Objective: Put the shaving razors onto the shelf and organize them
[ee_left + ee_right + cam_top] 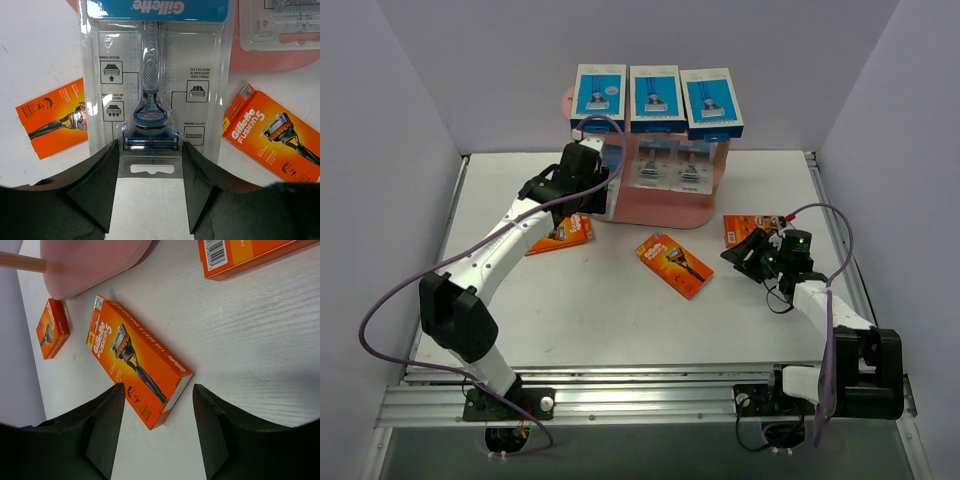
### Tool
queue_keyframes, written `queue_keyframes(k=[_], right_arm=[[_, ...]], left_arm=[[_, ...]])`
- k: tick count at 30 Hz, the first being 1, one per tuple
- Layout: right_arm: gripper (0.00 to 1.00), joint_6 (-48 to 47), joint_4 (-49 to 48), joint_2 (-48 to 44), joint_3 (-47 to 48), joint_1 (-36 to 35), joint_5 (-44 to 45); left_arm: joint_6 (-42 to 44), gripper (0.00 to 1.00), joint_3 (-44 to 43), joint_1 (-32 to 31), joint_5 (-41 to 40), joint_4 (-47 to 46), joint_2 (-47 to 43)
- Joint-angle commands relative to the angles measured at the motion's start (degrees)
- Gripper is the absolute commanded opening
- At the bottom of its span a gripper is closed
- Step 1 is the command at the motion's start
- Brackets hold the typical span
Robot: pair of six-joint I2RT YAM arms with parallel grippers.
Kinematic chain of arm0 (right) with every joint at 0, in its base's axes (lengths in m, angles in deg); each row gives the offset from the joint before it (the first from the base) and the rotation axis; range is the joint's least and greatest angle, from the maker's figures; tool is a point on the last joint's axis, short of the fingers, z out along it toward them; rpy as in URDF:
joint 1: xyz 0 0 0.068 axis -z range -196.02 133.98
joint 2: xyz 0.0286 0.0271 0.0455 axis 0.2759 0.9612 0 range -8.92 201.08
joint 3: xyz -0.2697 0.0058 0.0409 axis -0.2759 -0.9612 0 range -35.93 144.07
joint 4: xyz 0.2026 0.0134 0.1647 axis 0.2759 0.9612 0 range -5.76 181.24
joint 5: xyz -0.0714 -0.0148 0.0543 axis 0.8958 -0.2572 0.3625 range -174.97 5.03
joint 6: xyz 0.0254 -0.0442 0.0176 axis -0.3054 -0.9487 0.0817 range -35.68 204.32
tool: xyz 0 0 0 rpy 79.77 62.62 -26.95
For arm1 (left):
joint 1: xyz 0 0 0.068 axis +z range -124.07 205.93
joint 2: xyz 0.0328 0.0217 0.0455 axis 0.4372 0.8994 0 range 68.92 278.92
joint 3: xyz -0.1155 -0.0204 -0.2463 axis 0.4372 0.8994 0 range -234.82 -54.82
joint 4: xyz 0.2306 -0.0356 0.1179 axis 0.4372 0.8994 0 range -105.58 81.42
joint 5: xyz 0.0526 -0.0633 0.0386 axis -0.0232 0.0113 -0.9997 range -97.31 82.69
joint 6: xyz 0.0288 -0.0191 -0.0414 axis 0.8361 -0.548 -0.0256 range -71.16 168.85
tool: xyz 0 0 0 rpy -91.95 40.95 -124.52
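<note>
Between our left fingers: a clear grey plastic blister pack with a razor inside [155,75], hang-hole end toward the wrist, raised above the tabletop.
Left gripper [150,150]: we have it clenched on that blister pack, one dark finger [102,185] against each side of the raised bubble over the razor head.
Ahead and right of the left fingertips: the pink three-tier shelf with oval boards [272,60], close to the held pack.
On the shelf's top board: three blue-and-white razor boxes [655,98], side by side.
On a lower board: two more clear grey blister packs [660,165]; we cannot tell which tier.
Left of the left fingers: first flat orange razor card [55,117], lying on the white tabletop [40,50].
Right of the left fingers: second flat orange razor card [272,135], lying near the shelf's foot.
Right gripper [159,390]: released, our dark fingers [102,435] spread with nothing between them, above the tabletop.
Below the right fingertips: the second orange card, one corner reaching into the gap.
Ahead of the right fingers, on the right-hand side: third flat orange razor card [245,255], cut off by the picture's edge.
Far ahead, on the left-hand side: a pale wooden post [20,261] of the shelf.
</note>
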Motion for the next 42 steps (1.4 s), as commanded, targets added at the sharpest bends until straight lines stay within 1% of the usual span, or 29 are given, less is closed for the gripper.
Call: queue_keyframes(k=[1,15,35,42], right_arm=[[0.52,-1.1,-1.8,0.7,2.0,0.8,-1.2],[0.52,-1.9,-2.3,1.7,1.7,2.1,-1.7],[0.52,-2.0,-3.1,2.6,1.7,2.9,-2.1],[0.52,-2.0,-3.1,2.8,1.7,3.0,-2.4]], left_arm=[[-0.5,0.27,-2.8,0.3,-1.3,-4.4,0.4],[-0.8,0.32,-4.0,0.3,-1.4,-5.5,2.4],[-0.3,0.34,-6.9,0.3,-2.0,-6.3,4.7],[-0.9,0.39,-6.3,0.3,-2.4,-6.6,4.7]])
